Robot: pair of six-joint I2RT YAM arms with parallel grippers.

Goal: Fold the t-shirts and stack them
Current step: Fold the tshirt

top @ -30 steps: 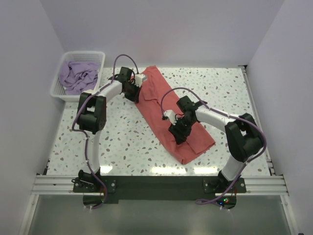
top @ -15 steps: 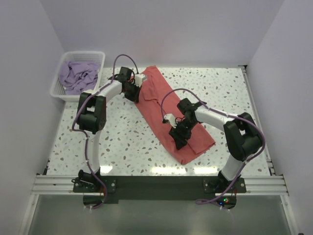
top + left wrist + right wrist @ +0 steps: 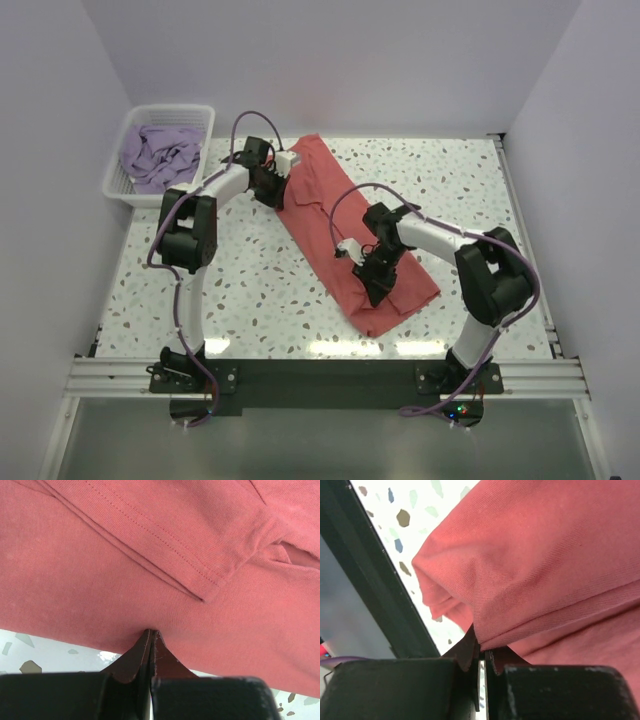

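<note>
Lying diagonally, far-left to near-right: coral-red t-shirt (image 3: pixel 315 230); left gripper (image 3: pixel 151 633), right gripper (image 3: pixel 480 641) clamped on edges.

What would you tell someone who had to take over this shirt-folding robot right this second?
Left gripper: shut, pinching the edge of the coral-red t-shirt near its far end.
Right gripper: shut, pinching a fold of the same shirt near its near end.
Things: the coral-red t-shirt lies as a long diagonal strip on the table. The lavender t-shirt sits crumpled in the white basket at the far left.
Done: the red shirt looks folded lengthwise, with doubled layers showing.
Left: finish folding the red shirt, take the lavender one out, fold it, and stack the two.
</note>
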